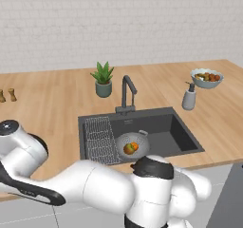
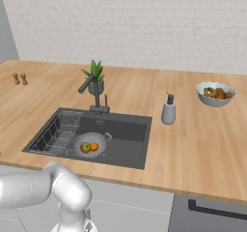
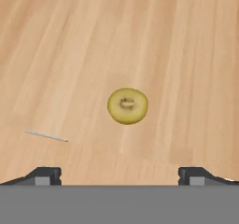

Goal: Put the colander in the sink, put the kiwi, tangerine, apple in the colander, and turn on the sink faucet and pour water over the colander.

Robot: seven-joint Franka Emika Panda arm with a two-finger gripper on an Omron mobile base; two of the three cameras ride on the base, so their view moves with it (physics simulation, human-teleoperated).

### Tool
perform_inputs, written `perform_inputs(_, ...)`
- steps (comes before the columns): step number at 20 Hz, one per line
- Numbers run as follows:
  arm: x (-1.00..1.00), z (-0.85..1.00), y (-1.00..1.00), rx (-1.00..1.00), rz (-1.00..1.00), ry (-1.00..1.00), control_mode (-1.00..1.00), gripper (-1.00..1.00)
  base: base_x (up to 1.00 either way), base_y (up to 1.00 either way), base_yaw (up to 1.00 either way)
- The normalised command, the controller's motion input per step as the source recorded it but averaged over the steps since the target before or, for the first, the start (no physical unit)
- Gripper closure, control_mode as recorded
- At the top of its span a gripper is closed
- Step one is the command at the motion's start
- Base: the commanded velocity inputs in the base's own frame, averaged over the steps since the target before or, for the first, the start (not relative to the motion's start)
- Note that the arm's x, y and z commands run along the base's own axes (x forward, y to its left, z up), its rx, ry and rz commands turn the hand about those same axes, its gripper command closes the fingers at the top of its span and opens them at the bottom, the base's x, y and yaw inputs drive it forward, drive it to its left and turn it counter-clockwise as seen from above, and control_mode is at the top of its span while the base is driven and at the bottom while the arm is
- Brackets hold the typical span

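Colander (image 1: 132, 145) sitting low in the middle of the left base view, inside the sink (image 1: 180, 137), just right of the wire grid rack (image 1: 99, 137); same colander (image 2: 90, 144) left of centre and below the middle in the right base view, in the sink (image 2: 128, 139) beside the rack (image 2: 57, 134). Inside the bowl, apple (image 2: 86, 147) on the left touching tangerine (image 2: 94, 146) on the right; from the other side, apple (image 1: 128, 149) and tangerine (image 1: 135, 146) pressed close together. Sink faucet (image 1: 126, 93) standing at the back rim of the basin, centre of the left base view, spout angled to the right; in the right base view, faucet (image 2: 95, 93) with spout pointing to the lower left. No water visible from the spout. Potted plant (image 1: 103, 79) just behind the faucet, soap bottle (image 1: 189, 97) to the right on the wooden counter (image 1: 52, 108), pale fruit bowl (image 1: 207, 78) at upper right. Kiwi (image 3: 128, 106) at the centre of the hand view, lying on wood with its pale face up, apart from everything. Gripper (image 3: 119, 176) spread wide at the bottom of that frame, fingertips (image 3: 44, 175) far out at the two lower corners, nothing between them, kiwi well above them
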Motion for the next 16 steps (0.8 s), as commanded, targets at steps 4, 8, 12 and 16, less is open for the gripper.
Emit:
perform_inputs(4, 0.52, -0.29, 0.40, -0.04, -0.01, -0.02, -1.00, -1.00, 0.00, 0.00, 0.00)
perform_inputs(8, 0.16, -0.31, 0.07, 0.00, 0.00, 0.00, -1.00, -1.00, 0.00, 0.00, 0.00)
perform_inputs(12, 0.13, -0.45, -0.09, 0.02, 0.01, 0.00, -1.00, -1.00, 0.00, 0.00, 0.00)
perform_inputs(16, 0.00, -0.61, -0.36, 0.06, 0.00, 0.00, -1.00, -1.00, 0.00, 0.00, 0.00)
